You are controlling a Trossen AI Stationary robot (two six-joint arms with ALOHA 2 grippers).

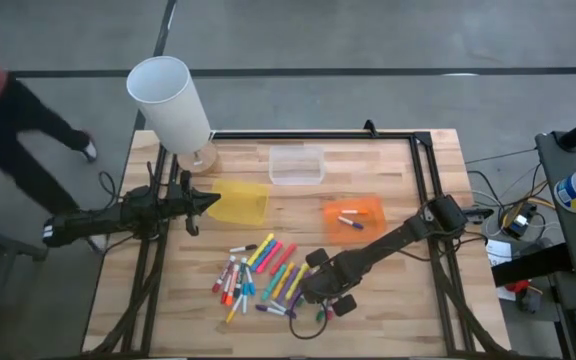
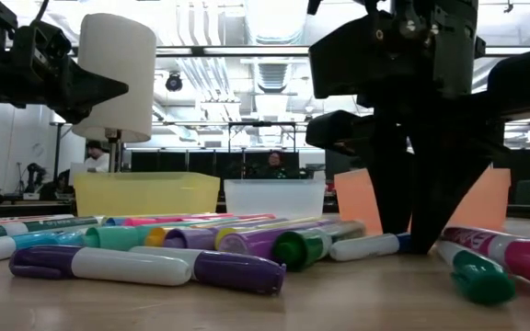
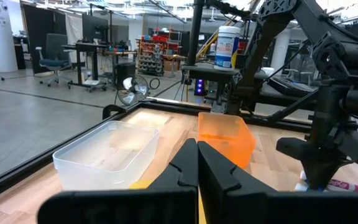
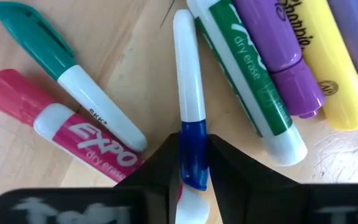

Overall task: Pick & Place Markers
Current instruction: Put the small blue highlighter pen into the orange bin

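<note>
Little is done: two markers (image 1: 349, 219) lie in the orange tray (image 1: 354, 215) at mid-table, while the pile of markers (image 1: 264, 275) covers the near middle of the table. The yellow tray (image 1: 239, 201) and clear tray (image 1: 297, 165) look empty.

The right gripper (image 4: 194, 163) is down at the pile's right edge, its fingers pinched on a thin white marker with a blue cap (image 4: 187, 106), lying flat between a green dry-erase marker (image 4: 247, 81) and a pink one (image 4: 73, 134).

The left gripper (image 1: 211, 201) waits clenched and empty above the yellow tray.
</note>
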